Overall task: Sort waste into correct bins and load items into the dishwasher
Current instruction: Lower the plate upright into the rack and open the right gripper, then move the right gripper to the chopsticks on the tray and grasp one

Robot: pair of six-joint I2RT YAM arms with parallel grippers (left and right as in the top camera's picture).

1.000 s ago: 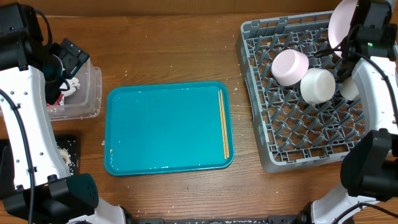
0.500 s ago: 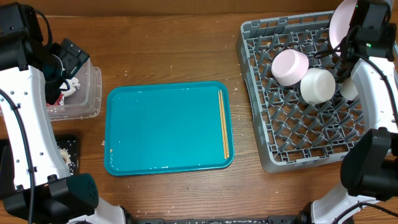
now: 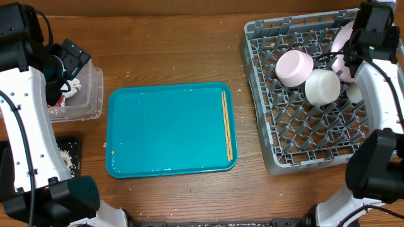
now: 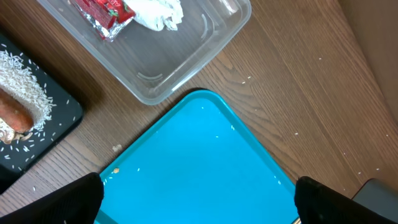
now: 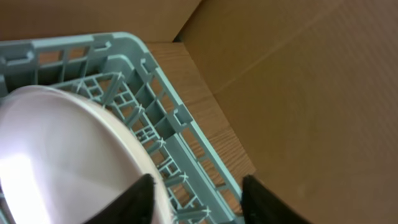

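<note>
The grey dish rack [image 3: 303, 139] holds a white bowl [image 3: 295, 67], a cup [image 3: 322, 86] and a large white plate [image 3: 341, 43] leaning at its far right. My right gripper [image 3: 357, 39] is open over that corner. In the right wrist view the plate [image 5: 56, 155] lies beside the left finger of the right gripper [image 5: 196, 199], with the rack rim [image 5: 161, 93] between the fingers. The chopsticks [image 3: 227, 126] lie on the teal tray [image 3: 170, 129]. My left gripper [image 4: 199, 202] is open and empty. The clear tub [image 4: 186, 56] holds the red wrapper [image 4: 102, 12] and napkin [image 4: 158, 11]. The black tray [image 4: 56, 118] holds rice [image 4: 25, 74] and the carrot [image 4: 12, 112].
Another white dish [image 3: 355, 91] sits partly hidden under my right arm in the rack. A brown cardboard wall [image 5: 311, 93] stands close behind the rack. Rice grains are scattered on the wooden table [image 3: 177, 50] around the teal tray.
The large plate has come down from above the rack's far right corner into the rack. My right gripper has started to open and let it go. The left arm has not moved.
</note>
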